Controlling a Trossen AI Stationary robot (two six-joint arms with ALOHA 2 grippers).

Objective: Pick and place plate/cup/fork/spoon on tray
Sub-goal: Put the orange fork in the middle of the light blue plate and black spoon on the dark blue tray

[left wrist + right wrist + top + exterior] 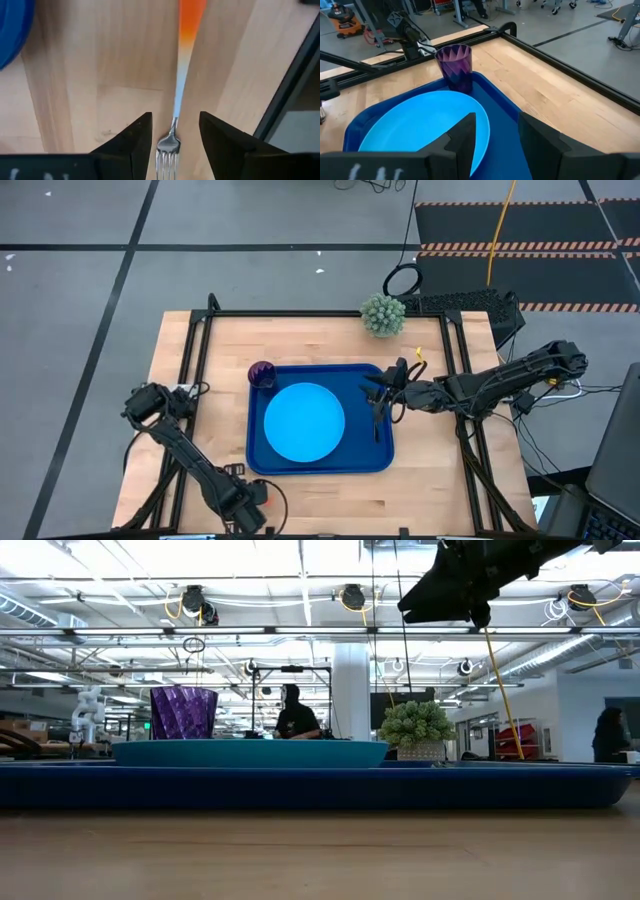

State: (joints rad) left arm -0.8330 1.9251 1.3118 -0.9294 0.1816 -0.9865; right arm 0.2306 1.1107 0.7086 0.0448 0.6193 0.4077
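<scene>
**Fork off the tray, left fingers set either side of it**

Off the near left corner of the tray point(320, 469), the left gripper point(175, 119) pointed down at the bare table point(420, 500). Its fingers stood apart, one on each side of the fork point(179, 95). The fork lay flat on the wood, outside the tray, with its tines nearest the gripper and its orange handle running away from it.

The step in hand looked like the pick. It called for going low enough that the pads met the thin neck near the wood, then closing squarely, since a grip on so slim a stem could pivot. A level lift would likely keep the long handle from swinging.

In the tray's far left corner stood the cup point(262, 373), and the plate point(304, 421) filled the tray's middle. Only narrow strips were left free.

Above the tray's right strip hung the right gripper point(380, 392), fingers apart and empty. A slim dark thing lay under it, probably the spoon point(376, 423).
</scene>
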